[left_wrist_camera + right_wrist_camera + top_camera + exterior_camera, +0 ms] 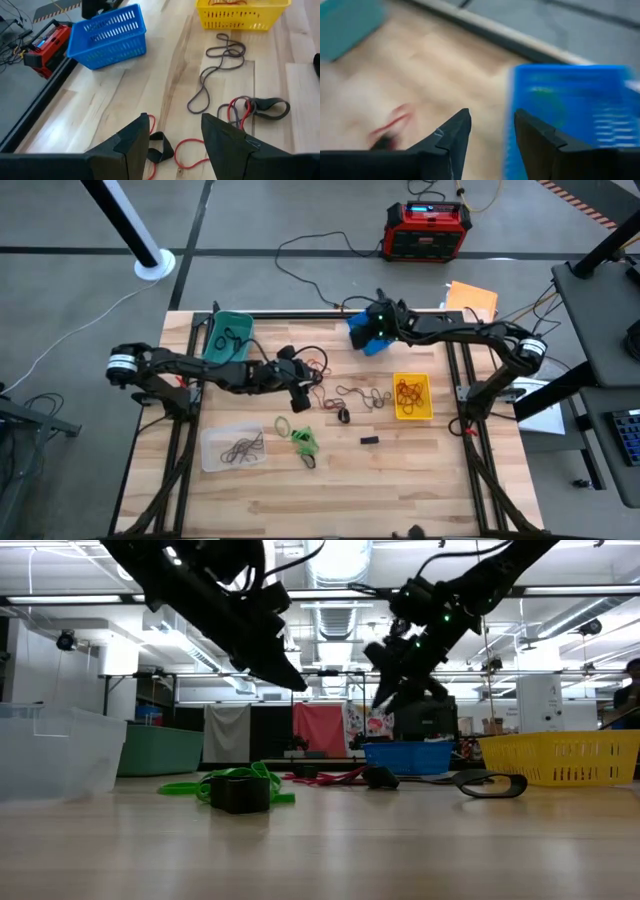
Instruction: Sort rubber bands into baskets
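While no readable writing shows on anything, the high view lays out the wooden table [330, 480]: teal basket [228, 336] at ten o'clock, blue basket [367, 332] at twelve by the far edge, yellow basket [412, 397] at three holding red bands, clear basket [233, 447] at eight holding dark bands. Loose rubber bands [362, 396] lie around the centre, green bands [303, 440] toward six, with a small black block [370, 441] at five; bare wood fills the near half. At the centre hangs the left gripper [302, 394], while the right gripper [377, 318] sits over the blue basket. From the low view, both grippers hang clear above the tabletop, green bands [235, 785] nearest, a dark band [492, 784] lying before the yellow basket [562, 758]. Left wrist view: the left gripper [175, 131] stands parted and empty over a red band [192, 152]. Right wrist view: the right gripper [492, 125] shows its fingers apart, nothing between them, above the blue basket's [570, 115] edge.
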You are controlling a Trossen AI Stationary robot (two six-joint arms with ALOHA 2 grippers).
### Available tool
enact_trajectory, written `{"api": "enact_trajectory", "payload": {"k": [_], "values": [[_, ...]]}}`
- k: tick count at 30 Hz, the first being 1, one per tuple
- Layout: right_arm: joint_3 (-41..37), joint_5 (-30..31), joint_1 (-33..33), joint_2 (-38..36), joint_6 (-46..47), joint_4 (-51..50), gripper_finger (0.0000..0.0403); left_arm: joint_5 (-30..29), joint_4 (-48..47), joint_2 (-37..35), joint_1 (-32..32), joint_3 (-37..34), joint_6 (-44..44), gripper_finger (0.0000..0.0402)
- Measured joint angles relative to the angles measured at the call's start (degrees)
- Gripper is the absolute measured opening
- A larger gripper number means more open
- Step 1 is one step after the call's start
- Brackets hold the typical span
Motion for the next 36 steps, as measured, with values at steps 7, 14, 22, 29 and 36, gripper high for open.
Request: {"api": "enact_trajectory", "payload": {"k": [7, 14, 22, 29, 36], "values": [[-0.02, -1.97, 8.45, -0.15, -2.53, 0.05, 0.0151, 2.67, 0.15, 5.51, 0.60, 0.00, 1.65, 0.0165], [-0.02, -1.14, 15.71, -0.56, -3.21, 0.06, 0.0152, 10.97, 6.07, 12.27, 4.62, 0.07, 6.53, 0.0165], [-0.15, 2.42, 19.45, -0.67, -3.32, -0.23, 0.0150, 16.27, 7.92, 17.75, 10.28, 0.09, 7.82, 0.0165], [-0.41, 2.76, 19.51, -0.67, -2.94, -0.32, 0.0148, 16.76, 10.35, 20.16, 10.69, 0.10, 8.32, 0.0158], [-1.07, 2.76, 19.54, -0.67, -2.79, -0.31, 0.0148, 16.74, 10.48, 20.22, 10.62, 0.11, 8.25, 0.0075]]}}
